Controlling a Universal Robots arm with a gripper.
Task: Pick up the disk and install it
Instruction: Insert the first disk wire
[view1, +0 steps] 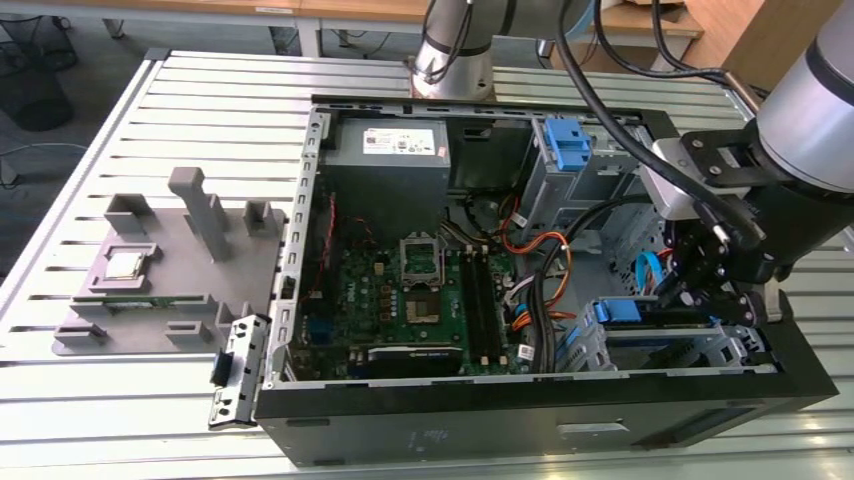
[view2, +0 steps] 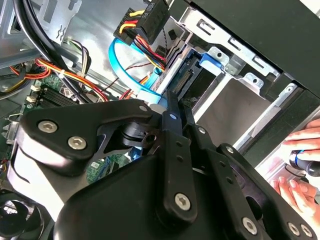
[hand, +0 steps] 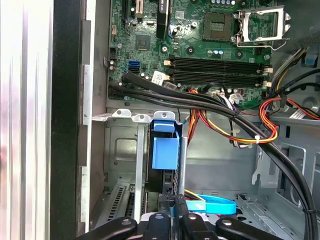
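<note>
The disk (view1: 638, 313) stands on edge in the drive cage (view1: 727, 350) at the front corner of the open computer case, on the exterior view's right. Its blue carrier tab (hand: 165, 149) shows in the first wrist view, and its connector end (view2: 186, 75) in the second wrist view. My gripper (view1: 697, 296) hangs inside the case just behind the disk. Its fingers lie close together, not quite shut, most likely with something thin between them. The gripper's tips (hand: 177, 214) (view2: 172, 97) point at the disk's near end; whether they touch it I cannot tell.
A lone blue bracket (view1: 570, 143) sits in the far bay. Orange, red and black cables (hand: 235, 122) and a blue flat cable (hand: 212, 204) cross beside the cage. A grey fixture (view1: 147, 290) holds a small chip (view1: 124, 263). A person's hand (view2: 300, 170) is outside the case.
</note>
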